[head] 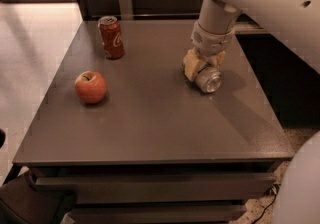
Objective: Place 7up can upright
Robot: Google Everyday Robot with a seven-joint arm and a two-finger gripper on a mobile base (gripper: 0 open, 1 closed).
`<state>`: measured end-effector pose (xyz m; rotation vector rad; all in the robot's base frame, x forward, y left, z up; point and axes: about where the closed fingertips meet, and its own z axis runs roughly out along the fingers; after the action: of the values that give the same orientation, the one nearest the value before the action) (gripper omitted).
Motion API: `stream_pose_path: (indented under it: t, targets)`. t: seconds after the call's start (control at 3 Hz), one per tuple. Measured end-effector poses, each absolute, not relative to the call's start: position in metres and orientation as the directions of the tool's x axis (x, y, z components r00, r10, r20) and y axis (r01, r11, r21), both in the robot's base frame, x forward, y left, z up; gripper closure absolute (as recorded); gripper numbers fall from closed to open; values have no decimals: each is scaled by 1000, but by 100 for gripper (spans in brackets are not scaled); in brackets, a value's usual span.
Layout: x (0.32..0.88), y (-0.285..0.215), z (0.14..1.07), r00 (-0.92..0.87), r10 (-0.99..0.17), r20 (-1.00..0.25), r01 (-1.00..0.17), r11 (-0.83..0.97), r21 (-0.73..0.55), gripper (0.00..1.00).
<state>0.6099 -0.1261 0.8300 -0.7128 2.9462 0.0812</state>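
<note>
The 7up can [209, 79] is a silver can lying on its side on the grey table [150, 118], right of the middle, its round end facing the camera. My gripper [203, 65] comes down from the white arm above and sits right over the can, with its yellowish fingers [191, 66] on both sides of the can's body.
A red cola can [111, 37] stands upright at the table's back left. A red apple [91, 87] lies at the left. The table's right edge is close to the 7up can. A dark wall base runs behind the table.
</note>
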Motion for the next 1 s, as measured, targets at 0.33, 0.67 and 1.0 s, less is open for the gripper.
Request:
stream_pose_path:
  t: [0.33, 0.67, 1.0]
  targets:
    - [610, -126, 830, -884, -453, -119, -459, 888, 27, 100]
    - [610, -126, 830, -883, -453, -119, -459, 888, 27, 100]
    - [617, -130, 842, -865, -474, -164, -483, 875, 21, 100]
